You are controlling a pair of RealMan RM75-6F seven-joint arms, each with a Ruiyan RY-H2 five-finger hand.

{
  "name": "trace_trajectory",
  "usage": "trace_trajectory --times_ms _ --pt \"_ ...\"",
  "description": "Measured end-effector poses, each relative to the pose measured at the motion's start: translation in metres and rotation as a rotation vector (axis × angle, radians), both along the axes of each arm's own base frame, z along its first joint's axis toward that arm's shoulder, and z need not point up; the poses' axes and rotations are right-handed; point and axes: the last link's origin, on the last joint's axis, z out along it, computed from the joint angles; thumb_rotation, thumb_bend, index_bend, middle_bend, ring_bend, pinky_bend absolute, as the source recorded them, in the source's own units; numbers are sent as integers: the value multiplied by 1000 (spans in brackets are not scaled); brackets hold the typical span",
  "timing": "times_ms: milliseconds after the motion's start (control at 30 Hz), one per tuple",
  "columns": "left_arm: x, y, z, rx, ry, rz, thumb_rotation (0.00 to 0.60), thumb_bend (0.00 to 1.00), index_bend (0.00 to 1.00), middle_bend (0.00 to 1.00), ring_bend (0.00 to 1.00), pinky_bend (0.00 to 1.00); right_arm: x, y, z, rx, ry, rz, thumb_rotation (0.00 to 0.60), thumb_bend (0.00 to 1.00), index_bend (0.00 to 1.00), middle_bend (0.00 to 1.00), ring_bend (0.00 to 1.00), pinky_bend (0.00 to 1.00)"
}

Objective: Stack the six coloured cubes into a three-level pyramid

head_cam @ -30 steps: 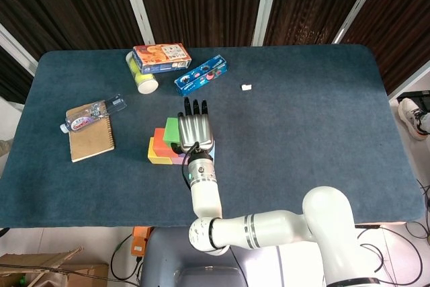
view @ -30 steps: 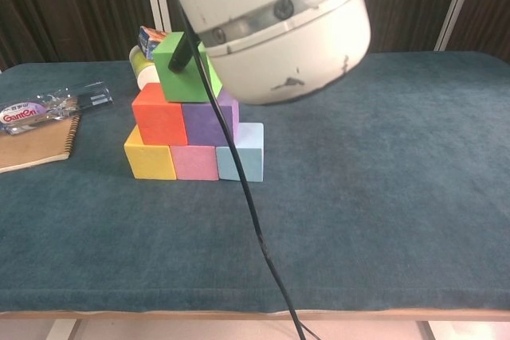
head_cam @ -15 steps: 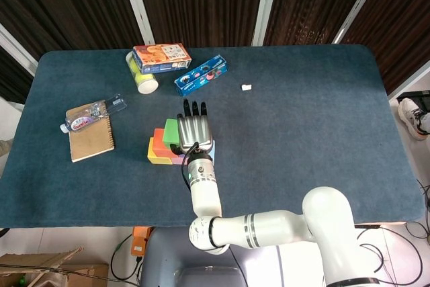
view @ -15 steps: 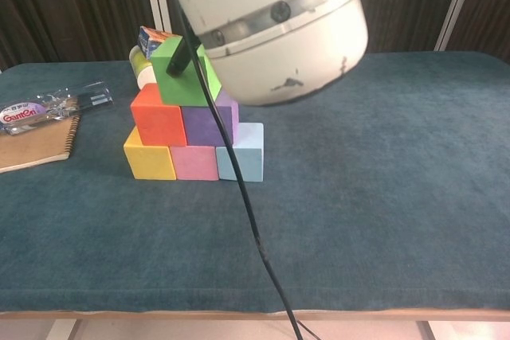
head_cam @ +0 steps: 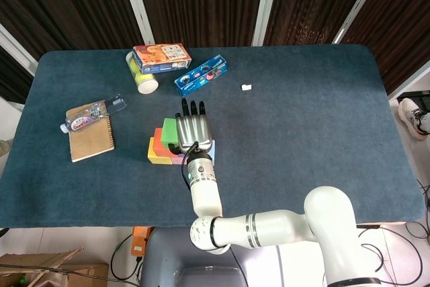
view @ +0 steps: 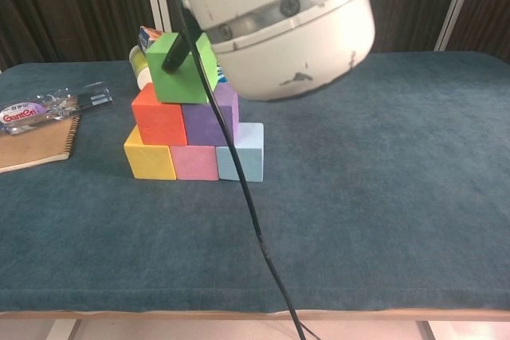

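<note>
The dark fingertips point(head_cam: 192, 106) of the right hand point(head_cam: 193, 130) lay side by side, pointing away from the robot, and a dark finger point(view: 177, 51) pressed the near face of the green foam cube point(view: 177, 68). The hand seemed to grip that cube, though the head view hid the contact under the silvery back of the hand. The cube sat tilted atop the second level, over the seam between the red foam cube point(view: 158, 115) and the purple foam cube point(view: 209, 123). Below stood the yellow foam cube point(view: 149, 159), the pink foam cube point(view: 195, 162) and the light blue foam cube point(view: 244, 153), touching in a row.

The dark blue felt table point(head_cam: 316, 132) lay bare to the stack's right and along the near edge. To the left lay a brown spiral notebook point(head_cam: 91, 138) with a clear plastic bottle point(head_cam: 90, 115) across it. Near the far edge lay an orange carton point(head_cam: 161, 57), a blue packet point(head_cam: 200, 75) and a small white scrap point(head_cam: 246, 87).
</note>
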Motion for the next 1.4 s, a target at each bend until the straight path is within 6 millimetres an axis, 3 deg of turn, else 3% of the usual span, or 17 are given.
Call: trace_trajectory --times_ms 600,1167,1400 --pt "-1 2 0 0 -2 5 549 63 130 8 0 75 -5 -4 -2 8 17 9 436 319 382 0 0 0" --pt "-3 3 1 4 -4 9 550 63 130 8 0 75 -9 -6 -4 37 23 -12 436 319 186 0 0 0" --pt "-2 3 1 5 -4 5 551 63 130 8 0 75 -8 -3 -2 51 9 -15 436 319 150 0 0 0"
